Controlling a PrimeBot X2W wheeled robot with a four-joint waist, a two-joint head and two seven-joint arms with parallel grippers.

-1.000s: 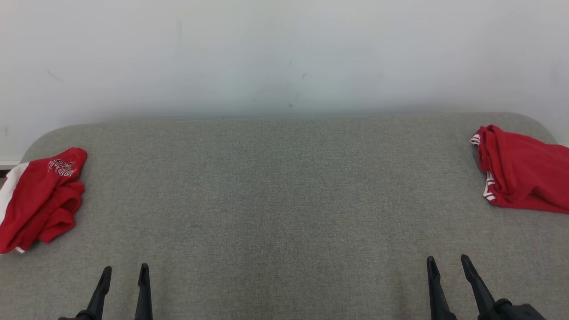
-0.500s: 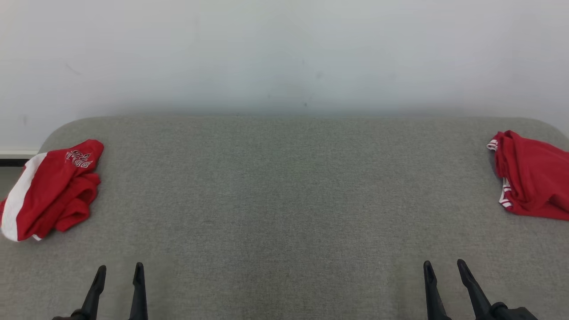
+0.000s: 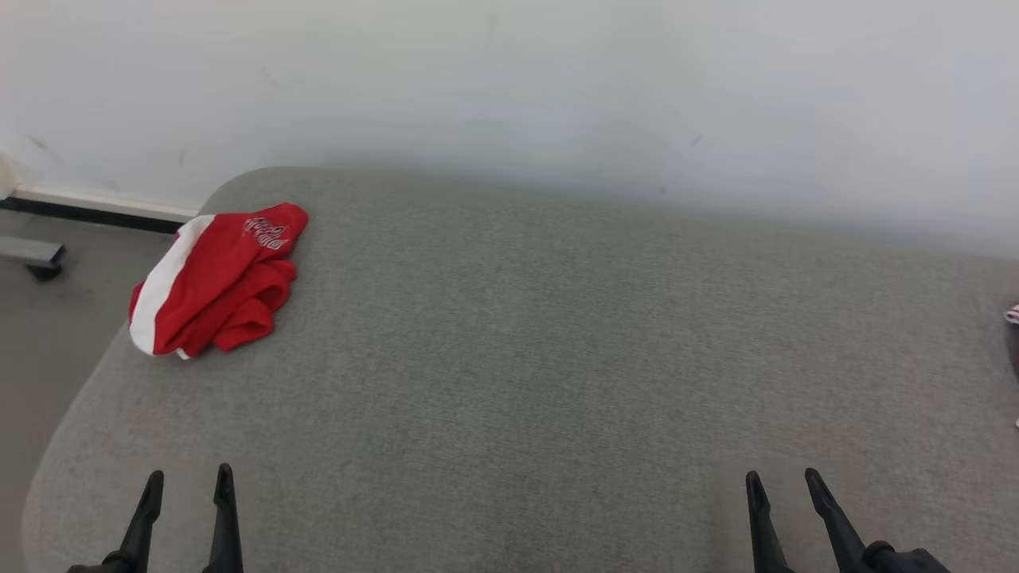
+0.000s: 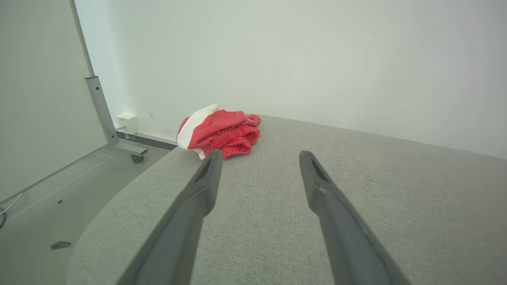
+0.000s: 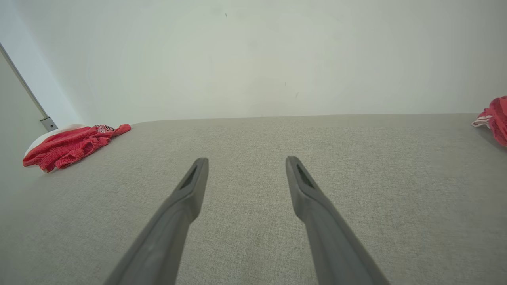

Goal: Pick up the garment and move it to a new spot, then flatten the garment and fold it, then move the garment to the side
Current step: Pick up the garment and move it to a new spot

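Note:
A crumpled red garment (image 3: 219, 288) with a white band and white lettering lies at the far left corner of the grey fabric table (image 3: 525, 358). It also appears in the left wrist view (image 4: 220, 134) and in the right wrist view (image 5: 67, 145). My left gripper (image 3: 188, 477) hovers open near the table's front left, well short of the garment, with nothing between its fingers. My right gripper (image 3: 780, 477) is open and empty at the front right. A second red garment (image 5: 493, 118) with white stripes lies at the far right edge of the table.
A white wall rises right behind the table. To the left, the floor (image 3: 48, 334) drops away past the table's rounded edge, and a metal frame on casters (image 4: 115, 134) stands there. The broad middle of the table is bare fabric.
The head camera has swung to the left, so the left garment now sits further into the picture and the right one has slid almost off the right edge. Both grippers stay open.

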